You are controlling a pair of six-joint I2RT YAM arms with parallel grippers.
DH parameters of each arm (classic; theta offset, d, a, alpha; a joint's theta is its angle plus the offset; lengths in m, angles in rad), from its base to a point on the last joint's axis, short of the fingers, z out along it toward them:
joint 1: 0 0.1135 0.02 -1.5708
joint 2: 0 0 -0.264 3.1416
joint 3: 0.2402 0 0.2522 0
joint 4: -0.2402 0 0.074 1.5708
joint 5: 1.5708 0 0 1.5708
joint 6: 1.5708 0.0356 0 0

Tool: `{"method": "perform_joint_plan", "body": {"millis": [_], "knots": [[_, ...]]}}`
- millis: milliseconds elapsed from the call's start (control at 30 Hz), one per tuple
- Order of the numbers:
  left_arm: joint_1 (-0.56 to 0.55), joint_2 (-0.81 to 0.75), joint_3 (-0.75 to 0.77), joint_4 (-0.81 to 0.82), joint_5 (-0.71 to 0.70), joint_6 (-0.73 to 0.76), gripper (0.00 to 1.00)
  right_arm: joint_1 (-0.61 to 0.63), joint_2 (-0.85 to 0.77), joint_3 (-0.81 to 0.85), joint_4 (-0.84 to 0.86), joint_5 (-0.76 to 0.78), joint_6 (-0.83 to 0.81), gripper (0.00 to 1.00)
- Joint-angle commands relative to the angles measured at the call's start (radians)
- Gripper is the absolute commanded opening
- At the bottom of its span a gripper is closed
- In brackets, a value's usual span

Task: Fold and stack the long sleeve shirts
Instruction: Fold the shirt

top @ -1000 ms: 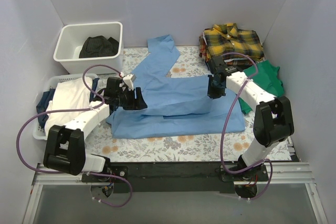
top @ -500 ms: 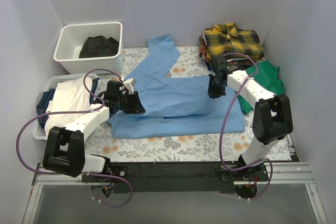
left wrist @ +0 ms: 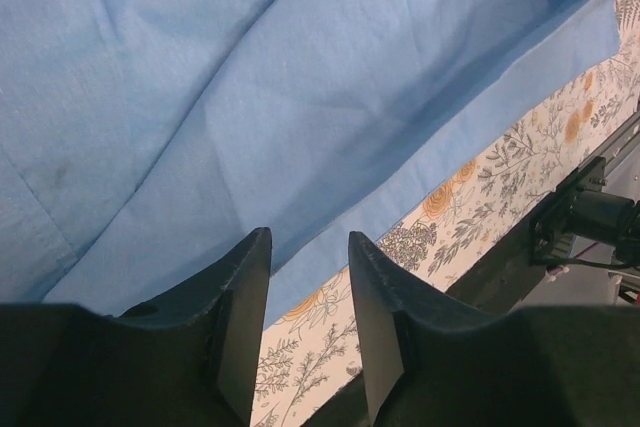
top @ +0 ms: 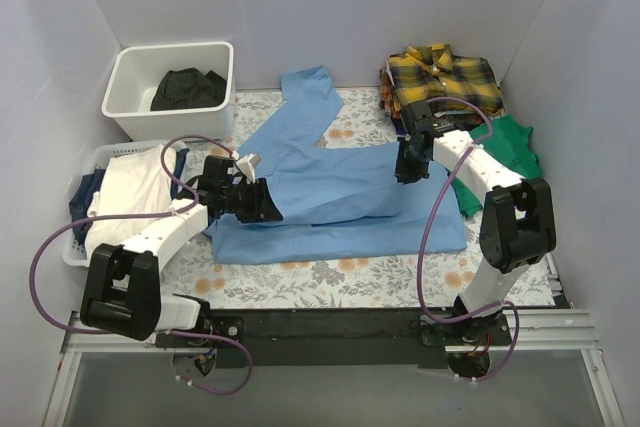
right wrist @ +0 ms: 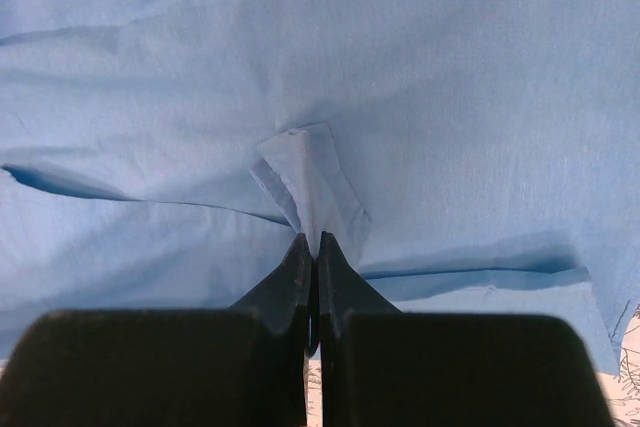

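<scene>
The light blue shirt (top: pixel 340 197) is lying spread across the middle of the bench (top: pixel 330 282), with one sleeve (top: pixel 305 97) running toward the far wall. The plaid shirt (top: pixel 440 82) is sitting already folded at the far right corner.

My right tool (right wrist: pixel 313 247) is clamping fully closed on a small peak of blue cloth at the shirt's right side. It has been staying nearly still over the last second while keeping that pinch.

My left tool (left wrist: pixel 308 247) is standing partly open over the shirt's near left edge with nothing between its fingers. Over the same second it has been shifting a little nearer. I am reading this as one side secured and the other still searching for its hold, so the fold itself is not yet starting.

Beyond the shirt, a green T-shirt (top: pixel 510 147) is lying at the right, and a white bin (top: pixel 125 77) and a basket (top: pixel 85 162) are standing at the left.

Collar and buttons are not showing in any view. From above, my left tool is covering the cloth beneath it, so I cannot tell whether its fingers are touching. The right wrist view is showing mostly cloth.
</scene>
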Motion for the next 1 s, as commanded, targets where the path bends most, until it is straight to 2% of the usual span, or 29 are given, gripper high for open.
{"method": "perform_joint_plan", "body": {"millis": [0, 167, 367, 467, 567, 767, 967], "knots": [[0.004, 0.027, 0.004, -0.023, 0.007, -0.006, 0.34, -0.006, -0.007, 0.032, 0.015, -0.016, 0.015, 0.01], [0.004, 0.027, -0.002, -0.019, -0.001, 0.014, 0.28, -0.008, -0.014, 0.021, 0.016, -0.016, 0.018, 0.01], [0.004, 0.030, -0.014, -0.010, -0.001, 0.016, 0.25, -0.009, -0.007, 0.030, 0.018, -0.019, 0.019, 0.01], [-0.001, 0.049, -0.014, -0.008, 0.002, 0.016, 0.16, -0.009, -0.004, 0.045, 0.015, -0.025, 0.021, 0.01], [-0.002, 0.058, -0.011, -0.008, -0.004, 0.019, 0.00, -0.009, -0.004, 0.065, 0.016, -0.039, 0.018, 0.01], [-0.005, 0.027, 0.021, -0.037, -0.124, 0.017, 0.00, -0.008, -0.047, 0.110, 0.033, -0.076, -0.019, 0.01], [-0.005, -0.065, 0.026, -0.053, -0.205, 0.006, 0.00, -0.009, -0.217, 0.059, 0.093, -0.033, -0.048, 0.01]]}}
